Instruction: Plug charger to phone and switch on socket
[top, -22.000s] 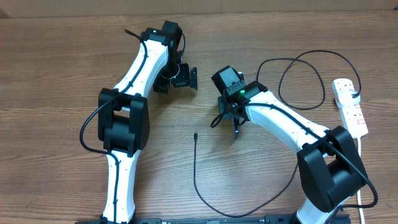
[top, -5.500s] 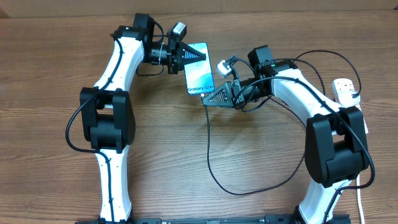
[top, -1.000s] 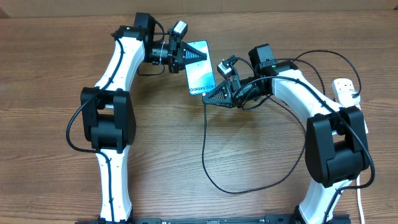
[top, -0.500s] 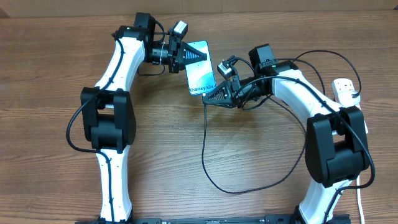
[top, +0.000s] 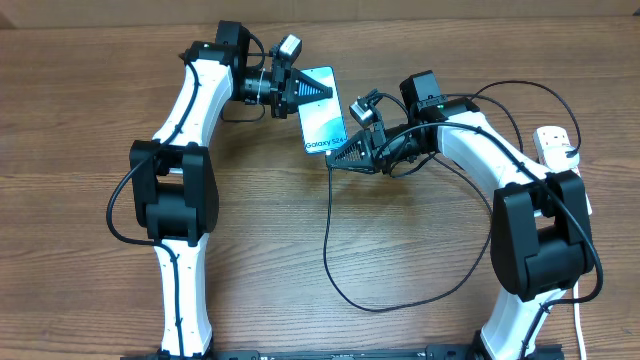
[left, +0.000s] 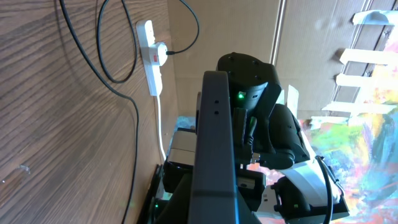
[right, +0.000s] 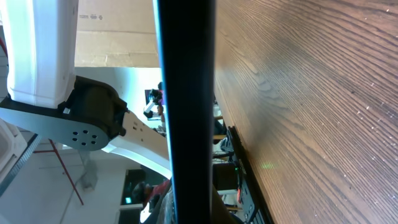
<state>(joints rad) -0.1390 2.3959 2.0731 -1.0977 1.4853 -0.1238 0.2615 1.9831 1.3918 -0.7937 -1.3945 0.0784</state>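
The phone (top: 322, 115) is held off the table, its light blue screen facing up and the "Galaxy S24" text at its lower end. My left gripper (top: 305, 90) is shut on its upper end; the left wrist view shows the phone (left: 214, 143) edge-on. My right gripper (top: 338, 158) is shut at the phone's lower end, where the thin black charger (top: 328, 230) cable comes out. The connector tip is hidden. A dark phone edge (right: 186, 93) fills the right wrist view. The socket (top: 548, 138) lies at the far right, with a white plug in it.
The charger cable loops low across the table front and coils behind the right arm. The socket (left: 151, 62) shows a red switch in the left wrist view. Its white cord runs toward the table's front right corner.
Nothing has moved over the last second. About five seconds ago the right gripper stood slightly further right. Long before that, the cable tip lay loose on the table.
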